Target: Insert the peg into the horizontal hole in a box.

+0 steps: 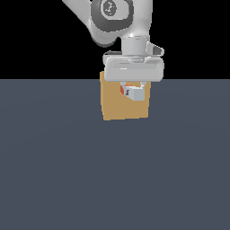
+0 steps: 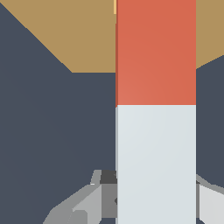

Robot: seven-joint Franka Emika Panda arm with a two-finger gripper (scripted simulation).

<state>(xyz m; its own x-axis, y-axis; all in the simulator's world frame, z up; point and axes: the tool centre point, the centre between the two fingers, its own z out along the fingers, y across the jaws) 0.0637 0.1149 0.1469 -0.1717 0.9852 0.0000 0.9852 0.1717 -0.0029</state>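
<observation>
The tan box (image 1: 114,107) stands at the far side of the dark floor. My gripper (image 1: 133,91) hangs in front of its face, shut on the peg (image 1: 134,94). The exterior view shows the peg almost end-on, with a sliver of orange above its white end. In the wrist view the peg fills the middle: its orange half (image 2: 155,52) points toward the box (image 2: 65,35) and its white half (image 2: 155,162) sits between my fingers (image 2: 83,203). The hole is hidden behind the gripper and the peg. Whether the orange tip is inside it cannot be told.
A flat dark grey-blue floor (image 1: 115,179) stretches around the box, with black background beyond it. The arm's wrist (image 1: 112,18) rises above the box.
</observation>
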